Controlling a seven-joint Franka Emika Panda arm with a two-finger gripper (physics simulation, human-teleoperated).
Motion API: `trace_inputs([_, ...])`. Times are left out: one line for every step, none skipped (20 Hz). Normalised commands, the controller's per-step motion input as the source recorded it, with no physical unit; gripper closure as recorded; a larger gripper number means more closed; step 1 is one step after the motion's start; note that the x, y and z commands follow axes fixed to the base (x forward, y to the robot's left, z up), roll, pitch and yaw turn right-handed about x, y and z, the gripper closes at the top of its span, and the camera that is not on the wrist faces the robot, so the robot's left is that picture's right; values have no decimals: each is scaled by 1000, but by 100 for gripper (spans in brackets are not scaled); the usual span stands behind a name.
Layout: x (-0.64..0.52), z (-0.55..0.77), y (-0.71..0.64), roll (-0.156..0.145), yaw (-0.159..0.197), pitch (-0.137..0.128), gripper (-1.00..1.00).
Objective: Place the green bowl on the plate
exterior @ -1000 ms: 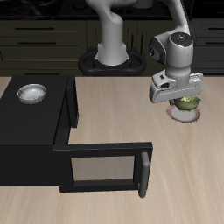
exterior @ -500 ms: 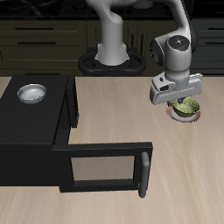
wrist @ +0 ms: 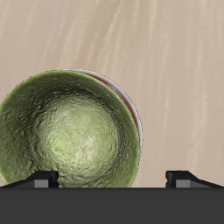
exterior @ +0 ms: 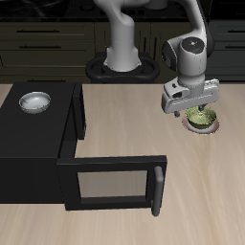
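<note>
- Green bowl (exterior: pixel 202 119) sits upright on the plate (exterior: pixel 211 128), nearly covering it; only a pinkish-red sliver of rim shows beside the bowl in the wrist view (bowl (wrist: pixel 70 131), plate (wrist: pixel 129 107)).
- Gripper (exterior: pixel 190 103) hangs just above the bowl; its fingers (wrist: pixel 42 178) are spread apart, with the bowl's rim between them and no contact with the bowl visible.
- Black microwave (exterior: pixel 38 144) stands well apart, with its door (exterior: pixel 110 180) swung open (a metal bowl (exterior: pixel 35 100) rests on its top).
- Table (exterior: pixel 124 124) surface is light wood.
</note>
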Motion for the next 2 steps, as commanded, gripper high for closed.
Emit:
trace_inputs([36,108,-100,7,-18,-7,-100])
trace_inputs([52,234,-178,-64,28,-81,-100])
